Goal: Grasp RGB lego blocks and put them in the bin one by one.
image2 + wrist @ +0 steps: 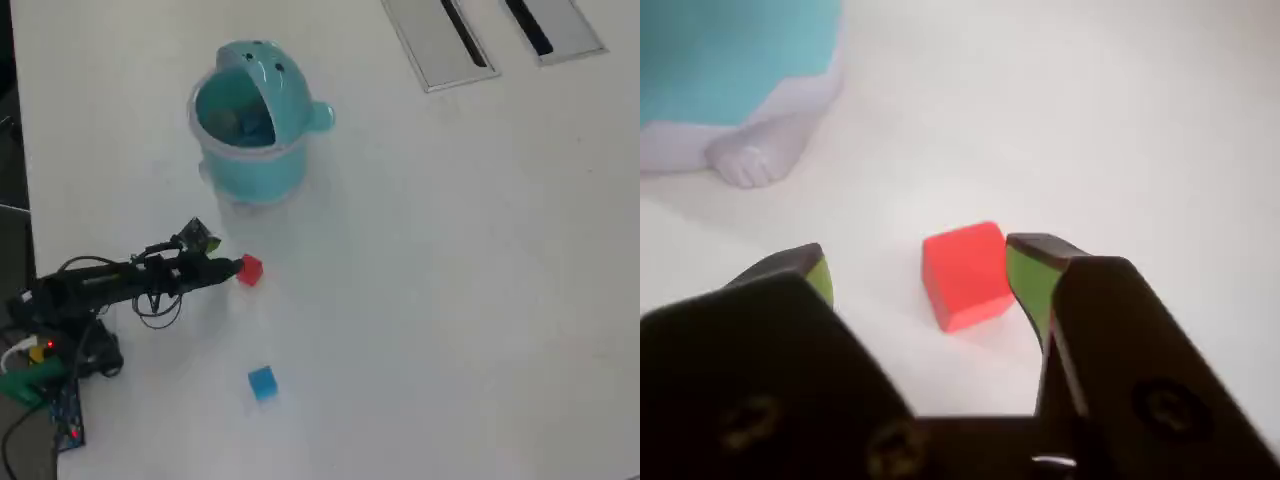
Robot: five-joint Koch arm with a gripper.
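Observation:
The red block point(965, 275) lies on the white table between my open jaws, right beside the green pad of the right finger point(1030, 280). My gripper point(925, 272) is open and holds nothing. In the overhead view the gripper point(222, 254) reaches right from the arm, with the red block point(250, 270) at its lower fingertip. The blue block point(262, 382) lies apart, nearer the front. The teal whale bin point(250, 165) stands behind the gripper with its lid flipped open; it also shows in the wrist view point(730, 60) at top left. The yellow-green block is not visible.
Two grey slotted panels point(430, 45) point(570, 30) sit in the table at the top right. The arm's base and cables point(65, 340) are at the left edge, where the table ends. The bin's pale fin point(755, 155) rests on the table.

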